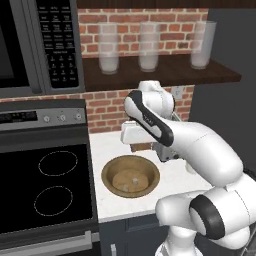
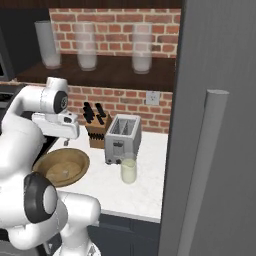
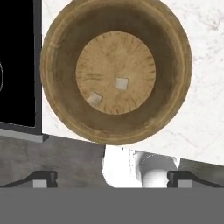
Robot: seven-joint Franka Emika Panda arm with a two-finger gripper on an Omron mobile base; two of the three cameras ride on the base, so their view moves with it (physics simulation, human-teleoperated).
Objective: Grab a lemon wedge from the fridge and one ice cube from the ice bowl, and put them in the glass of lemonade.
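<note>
The ice bowl (image 3: 57, 39) is a wide wooden bowl on the white counter, and I look straight down into it. Two ice cubes lie on its floor, one near the middle (image 3: 122, 83) and one to its lower left (image 3: 94, 98). My gripper (image 3: 111, 178) hangs well above the bowl (image 1: 112, 167), open, with nothing between its fingertips (image 3: 43, 178). In the right base view the gripper (image 2: 66, 143) hovers over the bowl's far rim (image 2: 50, 157). The glass of lemonade (image 2: 129, 171) stands in front of the toaster. The fridge (image 2: 220, 100) is shut, so the lemon wedge is hidden.
A silver toaster (image 2: 122, 137) and a knife block (image 2: 96, 131) stand against the brick wall. Three tall frosted glasses (image 2: 87, 50) sit on the dark shelf above. The stove (image 1: 50, 185) borders the counter on the left, under the microwave (image 1: 30, 45).
</note>
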